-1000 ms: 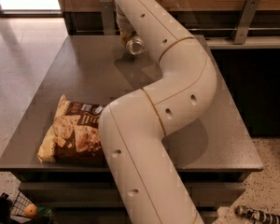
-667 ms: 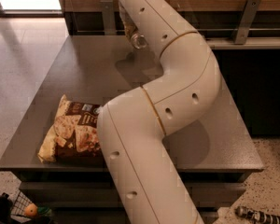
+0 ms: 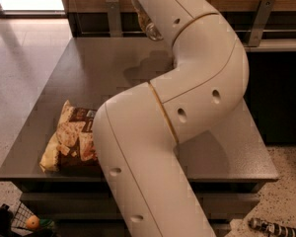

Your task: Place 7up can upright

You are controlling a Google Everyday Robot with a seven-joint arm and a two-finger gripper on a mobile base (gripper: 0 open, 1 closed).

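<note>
Snack bag [image 3: 69,144] lies flat at the lower left of the desk [image 3: 103,68], out of the way. Robot arm [image 3: 187,98] bends across the middle to reach the far edge. At upper centre, a can [image 3: 152,31] shows 1 shiny end just beside the gripper [image 3: 139,10]. It looks tilted, probably being carried, but I cannot tell if it is grasped.

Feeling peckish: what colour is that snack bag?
Brown and cream snack bag, camera view; end effector above far table edge.
</note>
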